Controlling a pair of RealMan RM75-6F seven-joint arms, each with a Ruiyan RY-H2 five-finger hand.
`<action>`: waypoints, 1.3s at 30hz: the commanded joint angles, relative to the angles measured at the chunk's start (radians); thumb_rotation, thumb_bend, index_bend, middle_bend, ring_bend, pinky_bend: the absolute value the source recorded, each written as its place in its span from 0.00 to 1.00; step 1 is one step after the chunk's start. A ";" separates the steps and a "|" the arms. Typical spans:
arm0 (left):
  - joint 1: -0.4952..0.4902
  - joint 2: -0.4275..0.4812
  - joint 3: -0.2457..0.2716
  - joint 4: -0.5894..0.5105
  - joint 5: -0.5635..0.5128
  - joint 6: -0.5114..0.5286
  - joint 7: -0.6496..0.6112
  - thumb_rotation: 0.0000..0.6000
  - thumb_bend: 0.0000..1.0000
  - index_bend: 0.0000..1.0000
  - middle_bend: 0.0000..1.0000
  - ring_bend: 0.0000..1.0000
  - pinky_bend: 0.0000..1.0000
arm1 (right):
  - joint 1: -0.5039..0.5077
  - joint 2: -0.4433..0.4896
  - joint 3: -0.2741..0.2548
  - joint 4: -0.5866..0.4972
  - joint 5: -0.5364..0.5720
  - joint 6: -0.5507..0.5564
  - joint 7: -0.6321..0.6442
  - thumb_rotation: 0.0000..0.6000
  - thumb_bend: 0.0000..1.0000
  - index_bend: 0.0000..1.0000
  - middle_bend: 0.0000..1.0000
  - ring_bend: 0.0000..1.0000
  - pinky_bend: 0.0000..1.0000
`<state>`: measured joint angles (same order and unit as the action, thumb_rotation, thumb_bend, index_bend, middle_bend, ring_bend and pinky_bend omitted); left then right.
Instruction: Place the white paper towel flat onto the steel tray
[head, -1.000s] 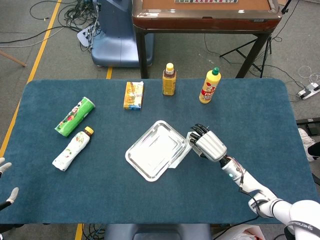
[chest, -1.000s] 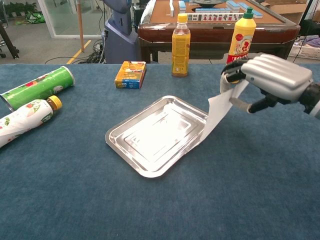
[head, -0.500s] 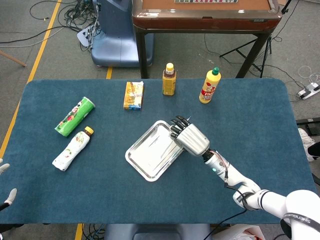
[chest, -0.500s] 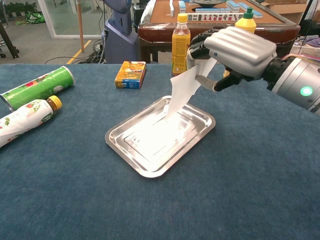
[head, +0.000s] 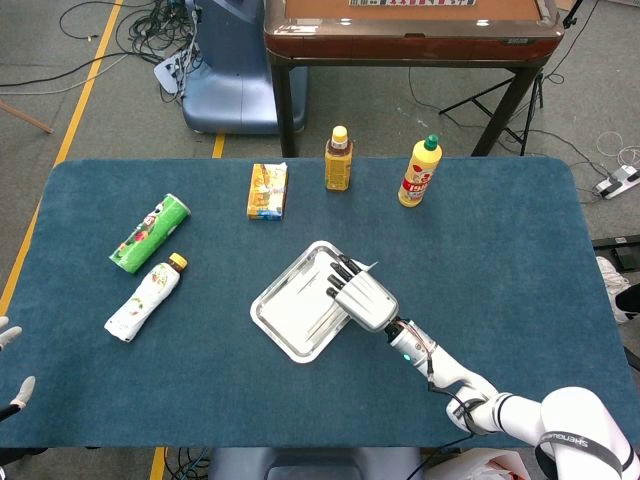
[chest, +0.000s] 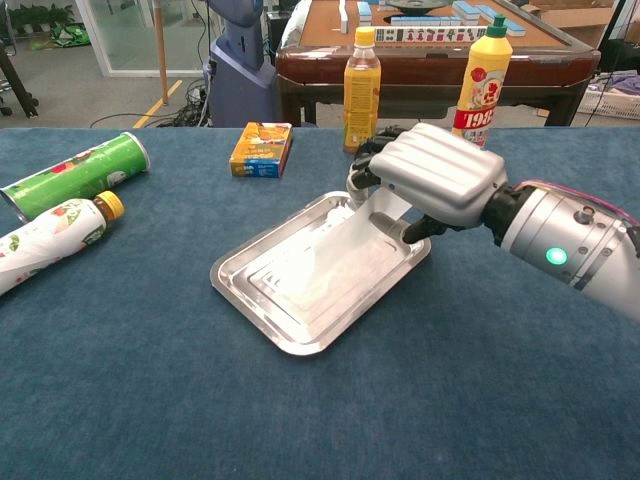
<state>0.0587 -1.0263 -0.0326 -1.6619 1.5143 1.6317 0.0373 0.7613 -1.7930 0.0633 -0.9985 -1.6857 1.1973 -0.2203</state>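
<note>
The left hand (head: 8, 368) shows only as spread fingertips at the table's left edge. The right hand (chest: 432, 177) has dropped lower over the steel tray (chest: 250, 297) — its fingers pinch the white paper towel (chest: 335, 253), which now drapes onto the tray floor instead of hanging above it.

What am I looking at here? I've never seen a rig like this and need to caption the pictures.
A two-armed robot with mechanical hands works at a blue table. One camera looks down from its head, the other forward from its chest. The right hand holds a white paper towel and lays it into the steel tray. Of the left hand, only fingertips show at the picture's edge. Also there: a green can, a white bottle, a yellow box, two more bottles.
</note>
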 joint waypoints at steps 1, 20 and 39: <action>-0.003 -0.001 0.000 0.003 0.000 -0.005 -0.003 1.00 0.27 0.22 0.14 0.15 0.00 | -0.006 -0.012 -0.005 -0.006 0.011 -0.012 -0.022 1.00 0.52 0.61 0.39 0.21 0.21; 0.009 0.001 0.000 0.016 -0.010 0.005 -0.019 1.00 0.27 0.22 0.14 0.15 0.00 | 0.030 -0.094 0.021 0.058 0.057 -0.073 0.011 1.00 0.35 0.40 0.31 0.16 0.21; 0.022 0.003 0.002 0.015 -0.014 0.017 -0.016 1.00 0.27 0.22 0.14 0.15 0.00 | 0.013 0.011 -0.022 -0.005 0.031 -0.049 0.066 1.00 0.18 0.34 0.28 0.14 0.21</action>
<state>0.0808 -1.0232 -0.0306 -1.6473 1.5005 1.6483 0.0214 0.7782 -1.7898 0.0421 -0.9968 -1.6587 1.1505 -0.1509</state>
